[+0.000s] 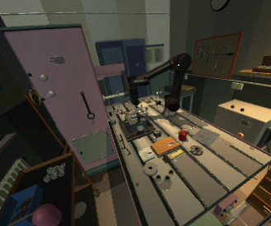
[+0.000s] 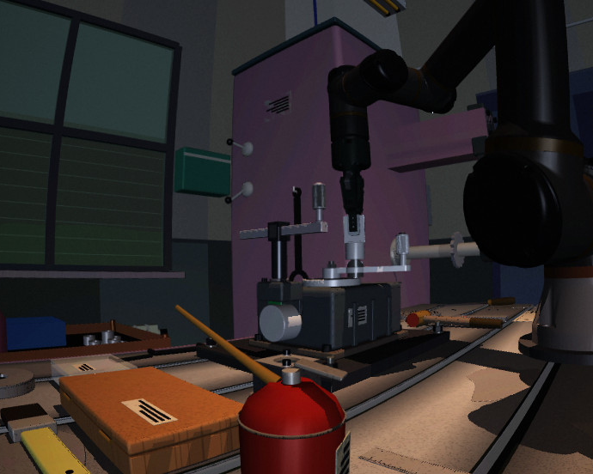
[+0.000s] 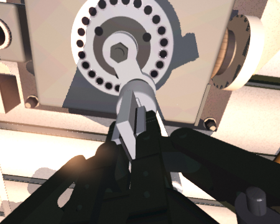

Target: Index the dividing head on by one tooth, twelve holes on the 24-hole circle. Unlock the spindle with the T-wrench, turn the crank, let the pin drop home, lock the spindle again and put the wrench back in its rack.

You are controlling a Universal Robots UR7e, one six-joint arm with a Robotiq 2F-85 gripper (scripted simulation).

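The dividing head [image 2: 330,314] [image 1: 135,123] is bolted on the slotted table, with its round index plate [image 3: 123,43] facing up and a ring of holes around it. The crank arm [image 2: 363,269] lies across the plate and carries an upright pin knob [image 2: 354,244] [image 3: 135,102]. That pin knob is held in my closed gripper [image 2: 353,224] [image 3: 137,124], which comes straight down on it. The T-wrench [image 2: 281,232] stands upright at the head's left end, its bar level, apart from my fingers.
Behind the head stands the pink machine column [image 2: 307,153] with its horizontal arbor [image 2: 440,250]. A red oil can [image 2: 292,426], an orange box [image 2: 143,413] and a hammer [image 2: 453,320] lie on the table around the head.
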